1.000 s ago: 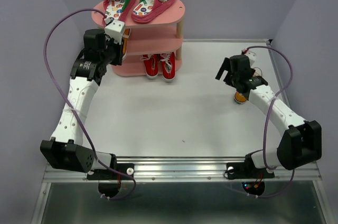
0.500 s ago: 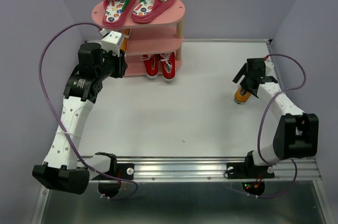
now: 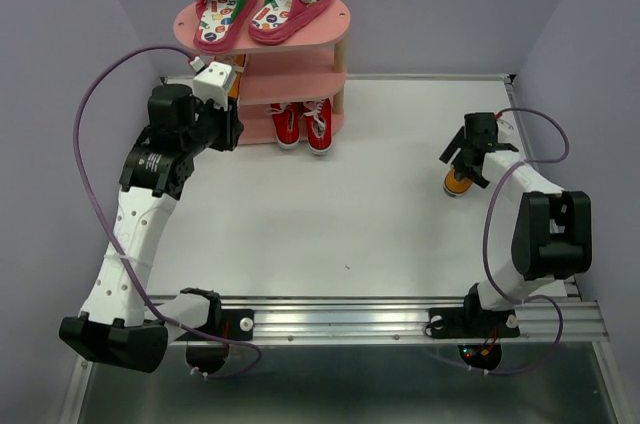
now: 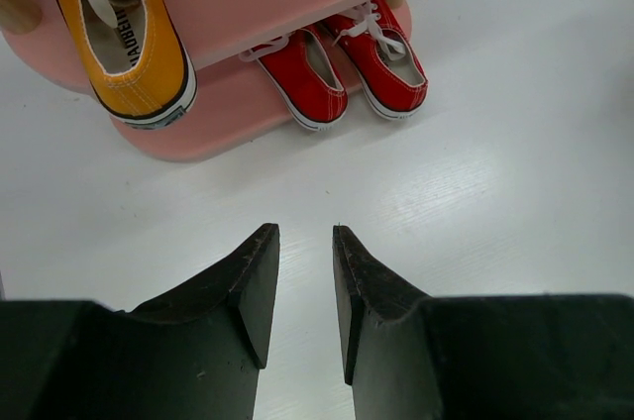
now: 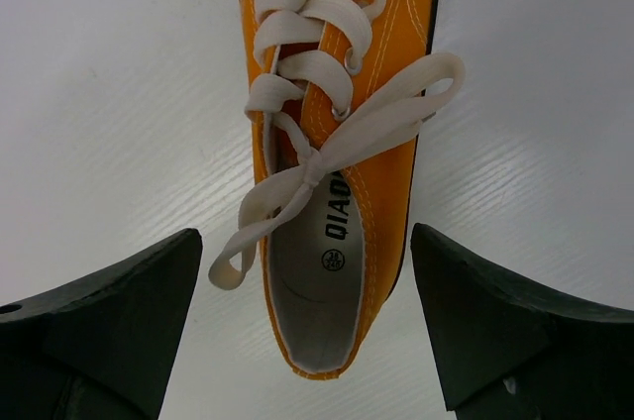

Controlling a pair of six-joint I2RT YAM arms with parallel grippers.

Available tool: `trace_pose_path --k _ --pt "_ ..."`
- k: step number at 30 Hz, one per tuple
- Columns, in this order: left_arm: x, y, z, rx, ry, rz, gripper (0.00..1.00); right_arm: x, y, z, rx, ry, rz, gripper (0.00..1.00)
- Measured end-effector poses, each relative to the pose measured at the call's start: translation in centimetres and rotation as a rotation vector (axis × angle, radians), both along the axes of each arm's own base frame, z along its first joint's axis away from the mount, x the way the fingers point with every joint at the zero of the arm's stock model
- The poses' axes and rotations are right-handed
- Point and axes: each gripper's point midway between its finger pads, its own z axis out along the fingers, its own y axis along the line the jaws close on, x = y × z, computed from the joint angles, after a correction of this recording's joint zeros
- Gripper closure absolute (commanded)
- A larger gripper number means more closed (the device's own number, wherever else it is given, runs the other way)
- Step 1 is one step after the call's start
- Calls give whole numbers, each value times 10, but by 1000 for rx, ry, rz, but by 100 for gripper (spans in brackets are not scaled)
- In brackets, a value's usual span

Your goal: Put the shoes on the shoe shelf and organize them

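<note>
White worktop: right tool, wide, newly astride last orange laced sneaker; left tool, narrow, empty, off pink rack.

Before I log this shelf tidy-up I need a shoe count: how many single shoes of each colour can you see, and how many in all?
Pink flip-flops: 2
Red sneakers: 2
Orange sneakers: 2
Total: 6 shoes
</note>
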Motion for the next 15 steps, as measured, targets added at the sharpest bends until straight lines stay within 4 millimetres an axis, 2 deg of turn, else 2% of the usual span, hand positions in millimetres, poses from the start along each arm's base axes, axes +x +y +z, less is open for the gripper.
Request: trace_pose_path --k 1,5,8,9,11,12,14,15 --pt "0 -1 0 0 0 -2 60 -1 0 -9 2 24 2 12" --pt "0 -1 0 0 1 -3 60 -4 1 -22 5 57 3 20" --pt "-1 -1 -3 2 6 -4 60 -8 1 -26 5 71 4 34" --pt "-1 -1 -2 2 5 -3 60 -8 1 -27 5 73 3 43" --pt "-1 -1 -2 2 5 -4 60 -10 1 -28 5 76 3 54" --pt "-1 -2 -2 2 5 -5 60 -9 1 -29 5 76 5 67" --pt "-1 -2 -2 2 5 -6 60 -9 1 -29 4 75 7 80" --pt "-1 -2 -2 2 5 -6 60 -8 1 -28 5 71 7 93"
